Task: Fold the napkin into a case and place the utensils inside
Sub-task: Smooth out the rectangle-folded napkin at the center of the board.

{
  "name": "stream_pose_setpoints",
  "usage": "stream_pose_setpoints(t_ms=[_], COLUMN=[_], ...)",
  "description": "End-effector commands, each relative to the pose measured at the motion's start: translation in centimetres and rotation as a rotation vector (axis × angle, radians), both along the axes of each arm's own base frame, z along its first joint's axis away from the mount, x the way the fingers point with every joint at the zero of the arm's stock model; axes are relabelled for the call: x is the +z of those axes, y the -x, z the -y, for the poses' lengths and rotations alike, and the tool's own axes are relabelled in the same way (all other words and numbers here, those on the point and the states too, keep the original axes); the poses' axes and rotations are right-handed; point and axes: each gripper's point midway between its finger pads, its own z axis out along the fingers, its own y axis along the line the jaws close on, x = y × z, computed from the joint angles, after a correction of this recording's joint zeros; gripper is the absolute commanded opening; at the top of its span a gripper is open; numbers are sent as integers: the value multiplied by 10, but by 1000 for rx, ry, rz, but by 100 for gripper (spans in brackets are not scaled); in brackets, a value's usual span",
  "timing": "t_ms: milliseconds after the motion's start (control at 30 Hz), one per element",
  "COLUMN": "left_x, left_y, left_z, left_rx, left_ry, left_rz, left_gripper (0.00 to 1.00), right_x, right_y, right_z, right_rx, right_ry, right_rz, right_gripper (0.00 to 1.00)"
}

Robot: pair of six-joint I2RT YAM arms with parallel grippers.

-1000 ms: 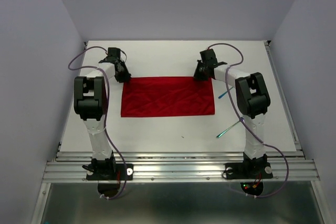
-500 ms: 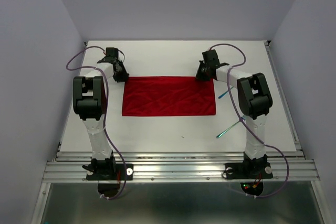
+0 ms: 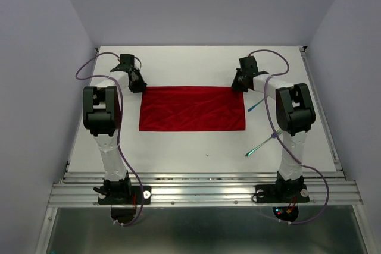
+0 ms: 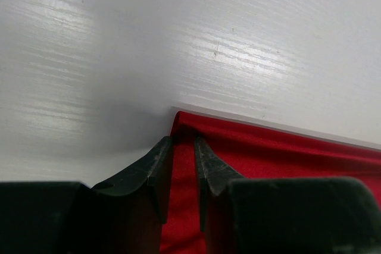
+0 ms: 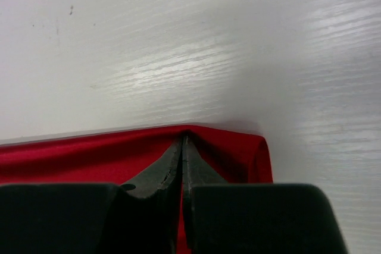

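Observation:
The red napkin [image 3: 191,108] lies flat on the white table as a wide rectangle. My left gripper [image 3: 137,84] is at its far left corner. In the left wrist view the jaws [image 4: 183,141] stand slightly apart, with the cloth [image 4: 286,153] lying loose between them. My right gripper [image 3: 240,84] is at the far right corner. In the right wrist view it [image 5: 183,138] is shut, pinching the napkin's far edge [image 5: 71,159]. Two slim teal-handled utensils lie right of the napkin, one [image 3: 255,106] partly under the right arm and one [image 3: 259,146] nearer. I cannot tell fork from spoon.
The right arm's forearm [image 3: 290,108] hangs over the table beside the utensils. The left arm [image 3: 101,111] stands left of the napkin. Grey walls enclose the table on three sides. A metal rail [image 3: 202,191] runs along the near edge.
My right gripper moved right towards the napkin's far right corner, and the napkin slid slightly right. My left gripper stayed almost still.

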Motion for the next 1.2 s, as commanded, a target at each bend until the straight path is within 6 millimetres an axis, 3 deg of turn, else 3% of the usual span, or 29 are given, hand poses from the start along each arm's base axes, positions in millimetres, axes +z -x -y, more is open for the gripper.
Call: stream_pose_setpoints(t_ms=[0,200,400,700,867,967,1100,1167], left_x=[-11,-12,-8,-3,18,40,73,72], left_y=[9,9,9,9,8,9,20,30], left_z=[-1,0,0,4,3,1,-5,-8], left_rx=[-18,-23,-19,-29,-25,-18,3,11], left_ry=[-7,-5,-2,13,10,-2,-25,-40], left_rz=[-42,-42,-35,-26,13,45,94,78], left_gripper=[31,31,31,31,32,34,45,53], right_x=[18,25,17,16,40,69,94,104], right_y=[1,0,5,7,4,3,10,17], right_z=[30,46,56,48,38,36,39,40], right_rx=[-50,-80,-103,-76,-35,-26,-30,-32], right_ry=[75,83,82,47,0,-18,-17,-20], right_rz=[29,42,20,10,52,110,157,172], right_gripper=[8,8,8,7,7,8,9,10])
